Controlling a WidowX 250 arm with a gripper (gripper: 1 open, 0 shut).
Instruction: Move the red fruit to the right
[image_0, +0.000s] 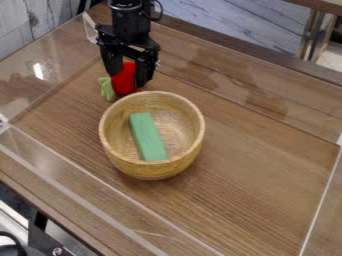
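The red fruit (124, 78) lies on the wooden table just behind the left rim of the wooden bowl, its green leafy end (104, 89) pointing left. My black gripper (124, 75) points straight down over it, open, with one finger on each side of the fruit. The fingers (144, 68) hide part of the red body, and I cannot tell whether they touch it.
A wooden bowl (189, 152) sits at the centre of the table with a flat green block (148, 136) lying inside it. Clear low walls (27, 152) border the table on the left and front. Bare tabletop stretches to the right of the bowl.
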